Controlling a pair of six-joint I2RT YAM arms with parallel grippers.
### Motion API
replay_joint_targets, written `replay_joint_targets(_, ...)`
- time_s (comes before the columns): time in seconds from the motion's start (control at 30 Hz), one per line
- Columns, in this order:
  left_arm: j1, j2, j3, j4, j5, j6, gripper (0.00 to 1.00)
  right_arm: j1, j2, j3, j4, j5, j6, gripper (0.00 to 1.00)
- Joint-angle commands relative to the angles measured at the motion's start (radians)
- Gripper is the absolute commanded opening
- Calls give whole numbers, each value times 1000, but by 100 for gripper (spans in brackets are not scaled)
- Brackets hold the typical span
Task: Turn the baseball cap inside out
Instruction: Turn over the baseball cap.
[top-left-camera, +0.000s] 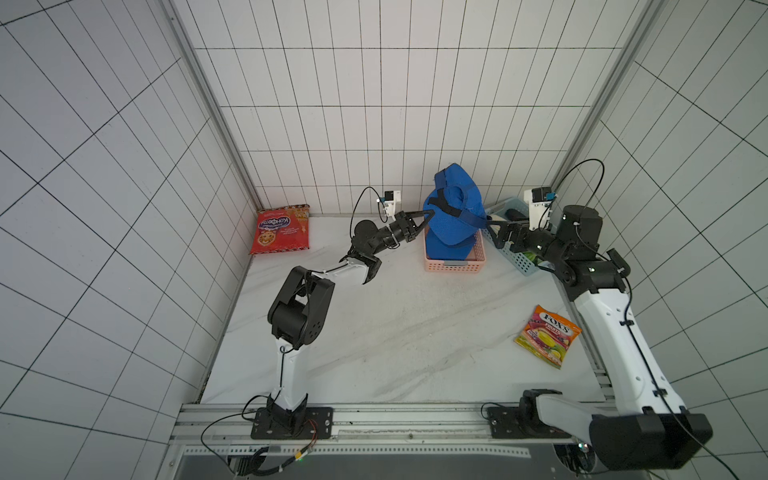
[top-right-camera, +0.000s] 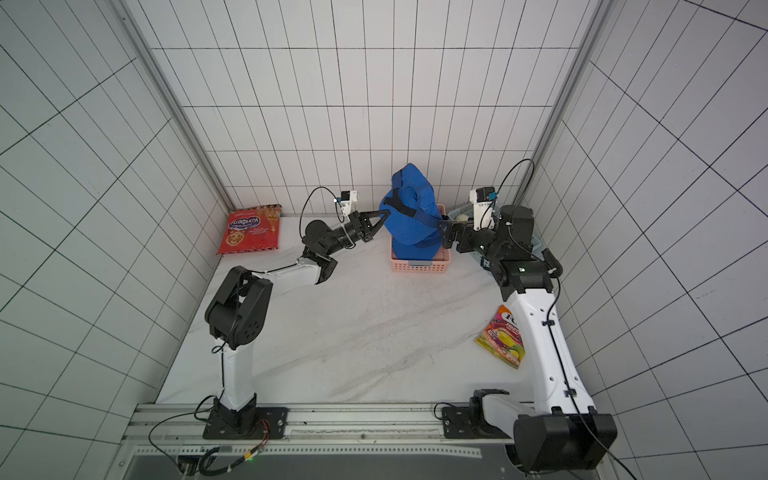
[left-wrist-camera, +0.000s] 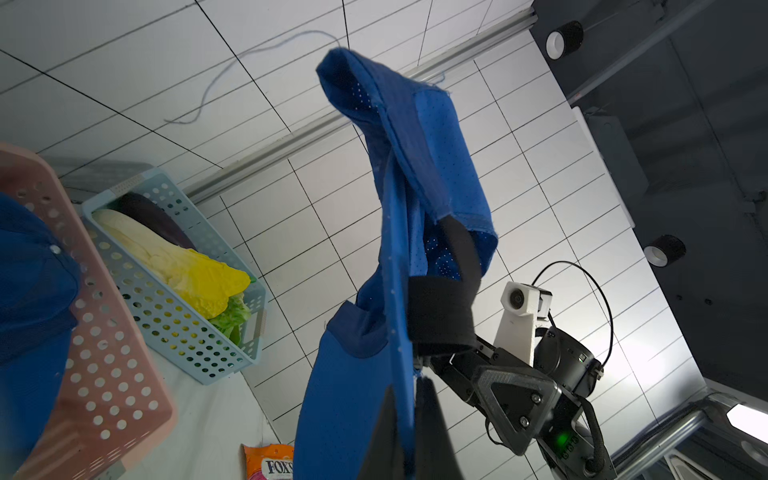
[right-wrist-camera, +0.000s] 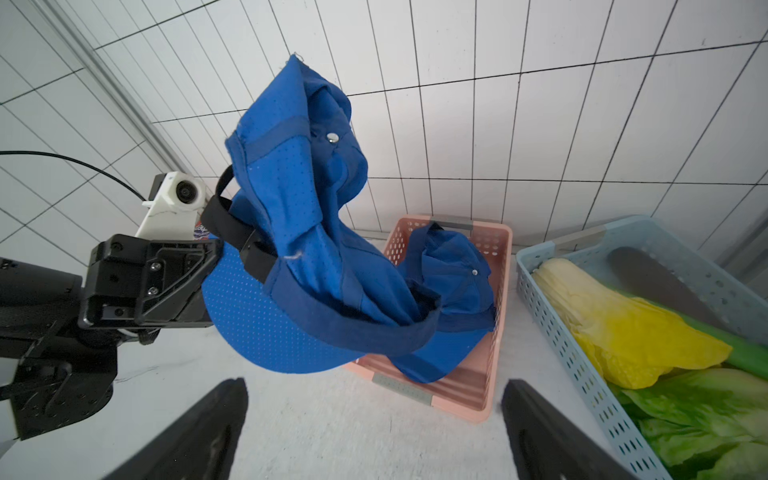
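Top views both show a flat red snack bag (top-left-camera: 280, 230) lying at the far left of the white marbled worktop (top-left-camera: 395, 332), against the tiled back wall. To its right, the left hand (top-left-camera: 430, 212) reaches toward the middle, its jaws pinched together on the edge of the blue perforated baseball cap (top-left-camera: 455, 208). The cap hangs in the air, clear of the worktop.

In the left wrist view the dark fingers (left-wrist-camera: 384, 432) clamp a soft edge of the cap from both sides. The crumpled crown rises away from them, with a black strap (left-wrist-camera: 440, 311) looped across it. In the right wrist view, darker seam tape and a small metal rivet (right-wrist-camera: 332, 137) show on the bunched crown.

Directly beneath the held cap stands a pink perforated plastic basket (top-left-camera: 436, 266), and a second blue cap (right-wrist-camera: 449, 291) lies inside it.

Further right, the right hand (right-wrist-camera: 374, 390) faces the held cap with its jaws spread wide and nothing between them. The navy headband (right-wrist-camera: 353, 328) lies just ahead of its fingertips, and I cannot tell whether they touch it.

Right of the pink basket sits a light-blue perforated basket (right-wrist-camera: 536, 291) holding a yellow-green leafy vegetable (right-wrist-camera: 623, 332) and a long dark thing (right-wrist-camera: 656, 274). Near the worktop's right edge, well apart from the cap, lies an orange sweet packet (top-left-camera: 547, 336).
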Motion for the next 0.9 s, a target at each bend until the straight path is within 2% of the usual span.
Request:
replay_joint_targets(0.0,-2,-134,-95,29,-113,80,0,1,-85,18,-3,-133,44,99)
replay_joint_targets(0.13,-12,-304,-305,0,-214,138,0,28,-146,-22,-8,-169,8,99)
replay_joint_targets(0.2,-33,-397,-391,-84,-260,229,0,64,-168,-60,-8,-140,-40,99)
replay_joint_targets(0.3,-93,-558,-461,-337,-358,483,0,140,-177,-91,-11,-35,-97,99)
replay_joint_targets(0.37,-143,-658,-470,-556,-475,661,0,213,-174,-108,9,61,-110,99)
replay_joint_targets(0.43,-198,-723,-477,-686,-576,765,0,288,-171,-136,59,160,-122,99)
replay_joint_targets(0.63,-217,-824,-551,-742,-640,768,0,513,-142,-199,205,420,-235,99)
replay_joint_targets(0.8,-312,-854,-531,-877,-818,980,0,646,-89,-167,276,533,-230,99)
replay_joint_targets(0.87,-335,-851,-541,-887,-883,1027,0,697,-50,-154,294,579,-228,99)
